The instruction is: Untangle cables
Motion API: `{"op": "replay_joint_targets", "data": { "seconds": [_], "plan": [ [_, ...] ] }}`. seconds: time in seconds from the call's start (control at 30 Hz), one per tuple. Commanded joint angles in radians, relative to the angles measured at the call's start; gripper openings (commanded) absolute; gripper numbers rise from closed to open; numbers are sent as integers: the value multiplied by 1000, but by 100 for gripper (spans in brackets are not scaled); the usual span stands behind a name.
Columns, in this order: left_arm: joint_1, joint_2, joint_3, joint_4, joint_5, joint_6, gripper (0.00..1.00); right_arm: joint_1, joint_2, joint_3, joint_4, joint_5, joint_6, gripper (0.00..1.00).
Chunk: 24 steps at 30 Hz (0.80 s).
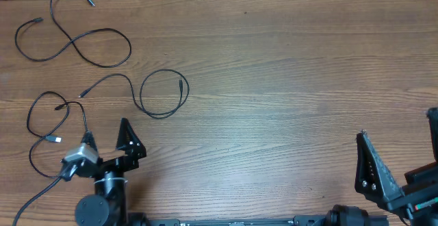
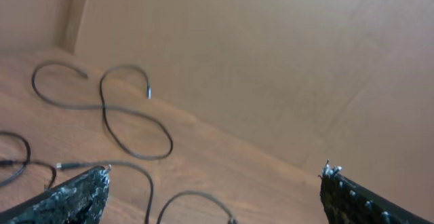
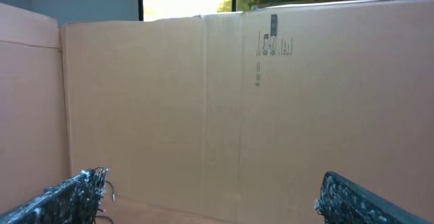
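Left gripper (image 1: 105, 129) was moving near left, well above table (image 1: 274, 82), jaws wide, nothing between them. Right gripper (image 1: 395, 124) sat near right, jaws wide too and empty, well apart from every cable. Its wrist view showed a cardboard wall (image 3: 169, 102), a window above it and a bit of cable at lower left, past the spread fingers.

All three black cables lay on the left side of the table:
- S cable (image 1: 73, 41) was far left in a loose figure-eight, crossing itself once, clear of the other two.
- Ring cable (image 1: 141, 94) was nearer and to the right, one round loop with a tail running left.
- Near cable (image 1: 29, 120) was by the left edge in loose loops, its pale tip (image 1: 55, 139) just left of the left gripper. One strand ran up to that gripper's left finger, contact unclear.

Ring tail ended near the near cable, touching or not I could not tell
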<state>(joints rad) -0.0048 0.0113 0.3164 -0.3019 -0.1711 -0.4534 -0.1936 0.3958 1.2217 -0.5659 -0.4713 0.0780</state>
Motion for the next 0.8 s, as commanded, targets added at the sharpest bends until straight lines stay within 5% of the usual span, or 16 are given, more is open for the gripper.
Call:
{"op": "replay_joint_targets", "data": {
  "seconds": [0.0,0.2,0.77],
  "plan": [
    [5,-7,-104,79,13,24,100,19,-13,8,2,-3,3,100],
    [5,-7,-299,288,71,172,99,37,-13,8,3,-2,3,100],
    [5,-5,-312,231,94,204,100,21,-35,8,-9,-2,3,100]
  ]
}}
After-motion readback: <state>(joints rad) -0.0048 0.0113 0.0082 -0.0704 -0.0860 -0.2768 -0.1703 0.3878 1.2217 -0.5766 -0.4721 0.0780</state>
